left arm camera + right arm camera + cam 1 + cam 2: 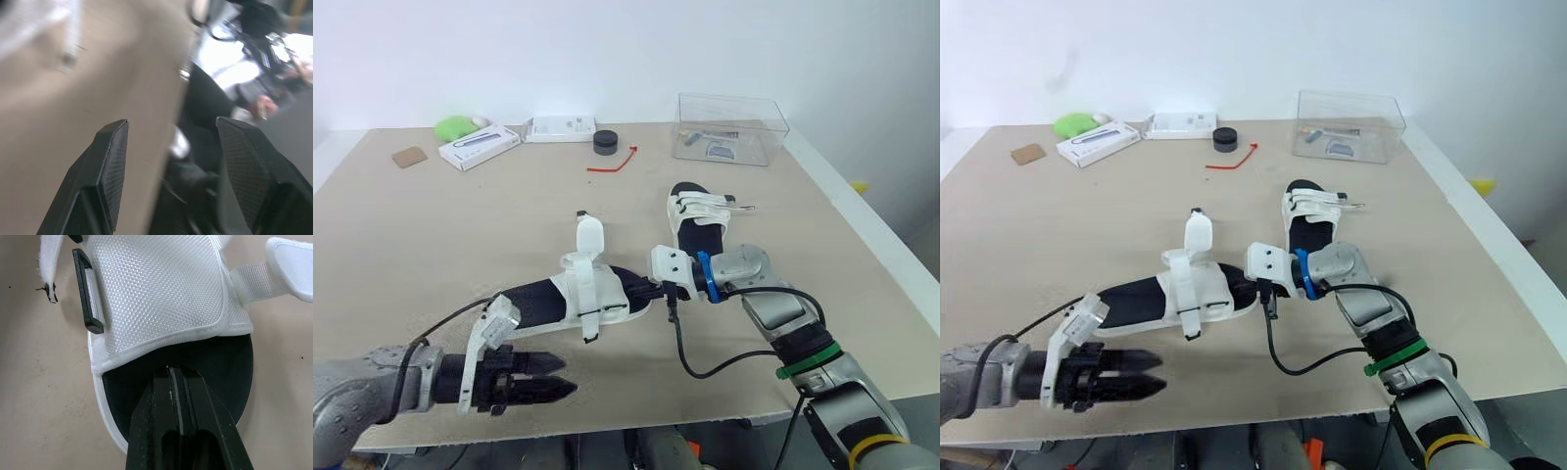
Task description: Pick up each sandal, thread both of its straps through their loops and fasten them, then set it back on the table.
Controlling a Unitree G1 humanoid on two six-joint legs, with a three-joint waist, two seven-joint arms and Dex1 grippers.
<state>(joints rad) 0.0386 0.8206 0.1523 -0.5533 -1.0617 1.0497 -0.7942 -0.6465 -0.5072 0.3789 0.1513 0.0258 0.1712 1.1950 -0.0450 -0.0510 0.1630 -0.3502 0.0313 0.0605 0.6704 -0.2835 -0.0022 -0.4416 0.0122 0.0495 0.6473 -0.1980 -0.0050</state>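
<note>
Right gripper (168, 369) is shut, pressed down on the sandal (592, 294); left gripper (172, 122) is held open. Strap (590, 235) should be grabbed near its tip, imo.

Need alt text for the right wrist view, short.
Right gripper, fingers shut together, its tips at the black footbed of a white sandal lying on the tan table. Past the tips, the sandal's white mesh band carries a black loop, with a loose frayed strap end beside it.
</note>
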